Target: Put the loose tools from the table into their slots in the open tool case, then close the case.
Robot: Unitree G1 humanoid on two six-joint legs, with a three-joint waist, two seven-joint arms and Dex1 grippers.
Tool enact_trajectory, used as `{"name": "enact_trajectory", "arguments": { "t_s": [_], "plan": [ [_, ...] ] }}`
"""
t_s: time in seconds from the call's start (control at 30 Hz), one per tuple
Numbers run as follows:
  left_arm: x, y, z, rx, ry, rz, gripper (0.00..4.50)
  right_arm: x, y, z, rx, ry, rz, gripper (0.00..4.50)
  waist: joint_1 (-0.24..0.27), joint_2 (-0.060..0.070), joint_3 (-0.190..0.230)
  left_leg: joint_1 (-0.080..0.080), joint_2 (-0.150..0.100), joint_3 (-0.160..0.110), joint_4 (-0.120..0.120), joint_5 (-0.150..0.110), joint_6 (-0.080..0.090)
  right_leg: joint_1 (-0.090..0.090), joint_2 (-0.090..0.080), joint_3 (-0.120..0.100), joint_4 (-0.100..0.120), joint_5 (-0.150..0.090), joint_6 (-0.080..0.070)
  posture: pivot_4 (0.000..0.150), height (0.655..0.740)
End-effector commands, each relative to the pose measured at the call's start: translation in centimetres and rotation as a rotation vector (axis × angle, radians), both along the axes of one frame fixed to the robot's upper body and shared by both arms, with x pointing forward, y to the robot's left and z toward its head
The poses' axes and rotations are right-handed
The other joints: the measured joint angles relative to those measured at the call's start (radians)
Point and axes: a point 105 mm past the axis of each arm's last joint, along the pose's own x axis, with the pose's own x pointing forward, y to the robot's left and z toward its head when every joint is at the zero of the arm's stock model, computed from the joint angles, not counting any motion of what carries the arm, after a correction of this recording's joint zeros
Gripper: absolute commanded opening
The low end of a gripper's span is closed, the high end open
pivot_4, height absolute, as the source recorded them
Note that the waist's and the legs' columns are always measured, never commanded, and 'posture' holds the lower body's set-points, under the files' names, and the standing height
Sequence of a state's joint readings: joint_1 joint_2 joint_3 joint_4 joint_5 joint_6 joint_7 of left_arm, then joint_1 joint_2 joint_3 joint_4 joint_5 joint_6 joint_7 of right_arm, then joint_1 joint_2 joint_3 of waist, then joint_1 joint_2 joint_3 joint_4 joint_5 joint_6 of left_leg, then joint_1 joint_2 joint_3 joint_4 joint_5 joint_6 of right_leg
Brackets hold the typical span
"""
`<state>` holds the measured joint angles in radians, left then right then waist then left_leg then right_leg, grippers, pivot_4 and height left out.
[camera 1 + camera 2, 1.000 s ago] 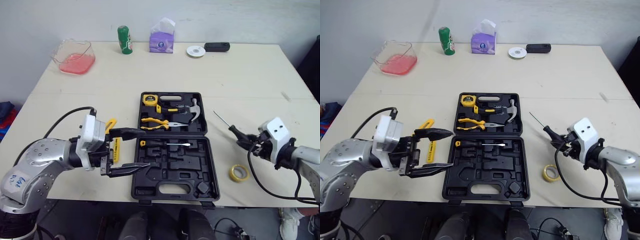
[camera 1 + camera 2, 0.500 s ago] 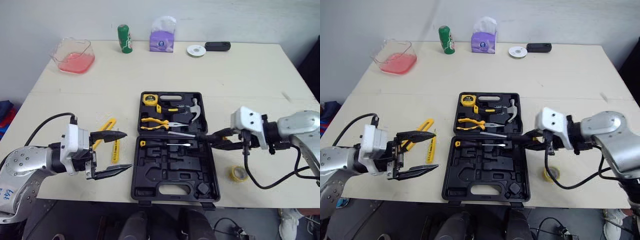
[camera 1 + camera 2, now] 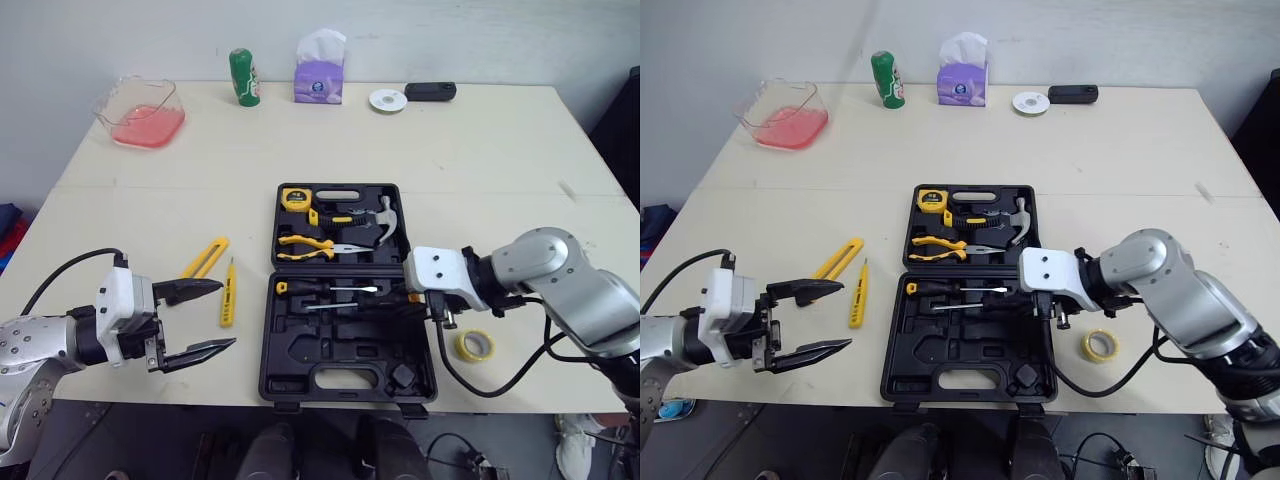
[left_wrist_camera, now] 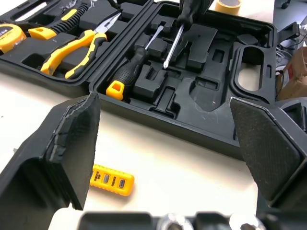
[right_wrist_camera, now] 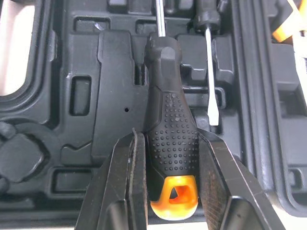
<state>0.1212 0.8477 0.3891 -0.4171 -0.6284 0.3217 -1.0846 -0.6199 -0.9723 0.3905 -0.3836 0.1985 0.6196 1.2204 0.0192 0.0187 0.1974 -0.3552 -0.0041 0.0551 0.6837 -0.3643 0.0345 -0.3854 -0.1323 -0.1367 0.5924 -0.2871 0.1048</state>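
The black tool case (image 3: 300, 360) lies open mid-table, its far half holding a tape measure, pliers and a hammer. A flat screwdriver (image 3: 330, 288) sits in a slot of the near half. My right gripper (image 3: 418, 300) is shut on the black, orange-ended handle of a second screwdriver (image 5: 172, 120). Its shaft (image 3: 345, 306) lies low over the near half, beside the slotted one. My left gripper (image 3: 846, 315) hangs open left of the case. A yellow tester screwdriver (image 3: 228, 300) and a yellow utility knife (image 3: 205, 257) lie loose just beyond it.
A yellow tape roll (image 3: 474, 345) lies right of the case near the front edge. Along the far edge stand a pink-filled clear tub (image 3: 140, 110), a green can (image 3: 243, 77), a tissue box (image 3: 320, 72), a white disc (image 3: 387, 100) and a black object (image 3: 431, 91).
My right arm has swung left from the table's right side, carrying the screwdriver over the case's near half. My left gripper has drawn back leftward, away from the case, still open.
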Motion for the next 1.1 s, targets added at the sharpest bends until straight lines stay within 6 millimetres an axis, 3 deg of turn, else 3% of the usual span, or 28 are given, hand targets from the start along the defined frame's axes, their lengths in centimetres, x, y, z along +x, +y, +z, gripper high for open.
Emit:
{"name": "enact_trajectory", "arguments": {
  "t_s": [0.03,0.27,1.1],
  "plan": [
    [-0.3,-0.2,0.7,-0.001,-0.031,-0.009,4.5,0.1,0.4,0.5,-0.018,-0.053,0.008,0.97,0.0,0.0,0.0,0.0,0.0,0.001,0.0,0.0,0.0,-0.001,0.0,0.0,0.0,0.0,0.0,0.15,0.74],
    [-0.5,-0.5,0.3,-0.002,-0.022,-0.011,4.5,1.6,0.6,0.9,-0.004,-0.095,-0.066,0.97,0.0,-0.001,0.0,-0.002,0.0,0.005,0.0,0.0,0.0,-0.005,0.0,0.004,0.004,0.0,0.0,0.15,0.74],
    [-0.8,-0.3,-0.1,0.003,-0.021,0.005,4.5,1.1,0.9,-0.1,-0.061,-0.063,-0.042,0.97,-0.021,-0.003,-0.001,-0.002,0.0,0.006,0.0,0.0,0.001,-0.007,0.0,0.005,0.005,0.0,0.0,0.15,0.74]
  ]
}}
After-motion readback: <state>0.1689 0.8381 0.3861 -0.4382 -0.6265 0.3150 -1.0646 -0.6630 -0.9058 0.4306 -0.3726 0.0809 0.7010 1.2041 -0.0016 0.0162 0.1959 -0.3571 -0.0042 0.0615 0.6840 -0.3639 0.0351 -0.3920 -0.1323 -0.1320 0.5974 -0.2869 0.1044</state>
